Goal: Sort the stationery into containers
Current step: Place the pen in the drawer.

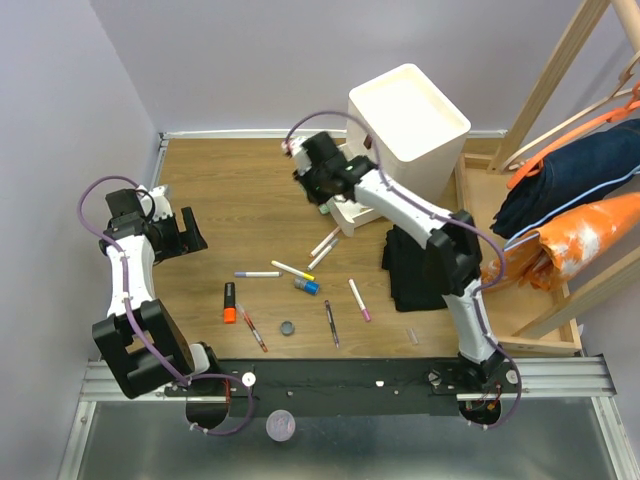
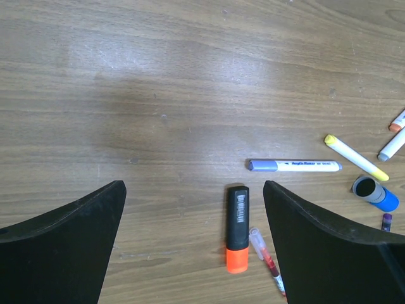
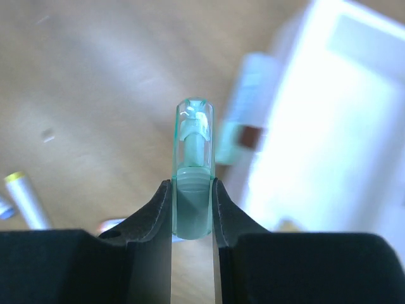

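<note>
My right gripper (image 3: 192, 209) is shut on a pale-green highlighter (image 3: 193, 158), which points forward just left of the open cream-white drawer (image 3: 329, 126). A second pale-green highlighter (image 3: 243, 120) lies blurred at the drawer's edge. In the top view this gripper (image 1: 320, 190) hovers beside the drawer (image 1: 350, 215) of the white cabinet (image 1: 410, 110). My left gripper (image 2: 193, 187) is open and empty above an orange highlighter (image 2: 237, 228), a red pen (image 2: 266, 256) and a blue-capped white marker (image 2: 294, 166). Several more pens lie mid-table, including a yellow-capped marker (image 1: 292, 270) and a pink pen (image 1: 359, 299).
A folded black cloth (image 1: 415, 265) lies right of the pens under the right arm. A wooden clothes rack (image 1: 560, 100) with blue and orange clothes stands at the far right. A blue cylinder (image 1: 307, 286) and a small dark round cap (image 1: 287, 328) lie among the pens.
</note>
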`<state>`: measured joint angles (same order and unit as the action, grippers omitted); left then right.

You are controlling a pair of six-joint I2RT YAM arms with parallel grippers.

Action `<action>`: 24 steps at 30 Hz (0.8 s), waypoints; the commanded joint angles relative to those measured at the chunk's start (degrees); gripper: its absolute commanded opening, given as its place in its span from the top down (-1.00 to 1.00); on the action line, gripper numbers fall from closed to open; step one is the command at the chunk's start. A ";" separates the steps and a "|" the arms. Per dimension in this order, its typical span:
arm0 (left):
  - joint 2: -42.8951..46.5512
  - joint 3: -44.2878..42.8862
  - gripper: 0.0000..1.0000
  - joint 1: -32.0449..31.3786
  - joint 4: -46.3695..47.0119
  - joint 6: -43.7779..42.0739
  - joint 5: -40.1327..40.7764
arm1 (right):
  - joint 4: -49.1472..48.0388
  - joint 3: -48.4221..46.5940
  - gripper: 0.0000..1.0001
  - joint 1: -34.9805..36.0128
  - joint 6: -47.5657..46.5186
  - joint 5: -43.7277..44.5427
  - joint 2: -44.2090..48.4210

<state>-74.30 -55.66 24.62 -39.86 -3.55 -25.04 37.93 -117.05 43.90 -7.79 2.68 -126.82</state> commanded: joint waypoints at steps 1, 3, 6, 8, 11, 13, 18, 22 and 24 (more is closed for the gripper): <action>0.13 0.73 -0.97 -0.36 0.22 0.21 -0.80 | -1.90 -0.54 0.84 -5.57 -1.87 4.53 2.02; -0.14 0.38 -0.97 -0.63 0.30 0.65 -1.24 | -2.51 -0.28 0.85 -6.54 -2.05 5.14 1.58; -0.75 -0.41 -0.97 -1.24 0.13 1.00 -1.51 | -2.95 -0.37 0.86 -6.98 -2.58 6.20 0.71; -1.19 -1.11 -0.97 -1.51 -0.13 1.27 -1.68 | -3.30 -0.98 0.87 -7.33 -2.93 6.73 -0.44; -1.37 -1.64 -0.97 -2.03 -0.31 1.27 -1.68 | -2.87 -2.65 0.60 -7.60 -3.28 7.95 -2.46; -1.28 -1.91 -0.97 -2.12 -0.48 1.18 -1.68 | -3.56 -2.65 0.25 -7.60 -2.50 9.27 -2.55; -1.20 -1.91 -0.97 -2.21 -0.31 1.09 -1.77 | -3.66 -3.44 -0.09 -7.51 -1.79 8.66 -0.62; -1.11 -1.21 -0.97 -2.30 0.74 1.88 -2.03 | -3.30 -3.18 0.17 -6.90 -2.40 6.03 1.14; -1.20 -0.86 -0.97 -2.39 0.92 2.06 -2.21 | -2.00 -3.18 0.55 -6.37 -2.67 2.08 0.79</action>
<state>-75.50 -56.29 22.68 -39.90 -2.55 -25.54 35.46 -118.61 36.18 -10.13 9.74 -128.35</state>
